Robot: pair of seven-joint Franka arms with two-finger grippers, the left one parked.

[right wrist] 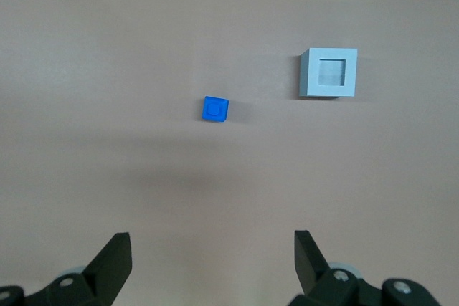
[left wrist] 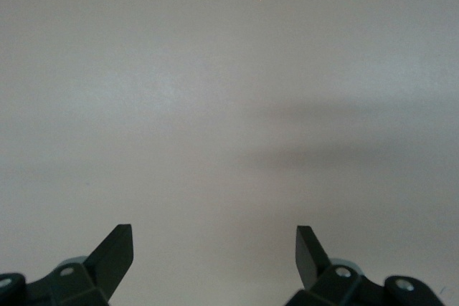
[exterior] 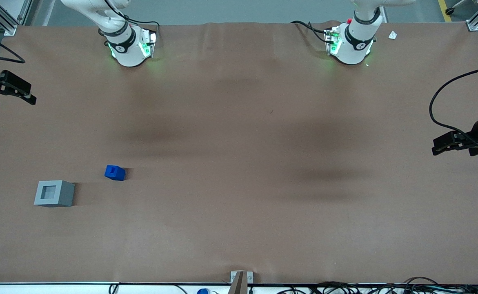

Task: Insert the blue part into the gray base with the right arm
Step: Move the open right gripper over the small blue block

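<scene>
The blue part (exterior: 114, 172) (right wrist: 215, 109) rests on the brown table, toward the working arm's end. The gray base (exterior: 54, 193) (right wrist: 328, 73) stands beside it, apart from it and a little nearer the front camera, with its square recess facing up and nothing in it. My right arm's gripper (exterior: 14, 100) (right wrist: 212, 238) hovers high over the table at that same end, farther from the front camera than both blocks. Its fingers are open and hold nothing; both blocks lie well ahead of the fingertips in the wrist view.
The two arm bases (exterior: 128, 45) (exterior: 351, 43) stand on the table edge farthest from the front camera. A small white scrap (exterior: 392, 35) lies near the parked arm's base. A metal bracket (exterior: 241, 279) and cables (exterior: 345, 288) line the edge nearest the camera.
</scene>
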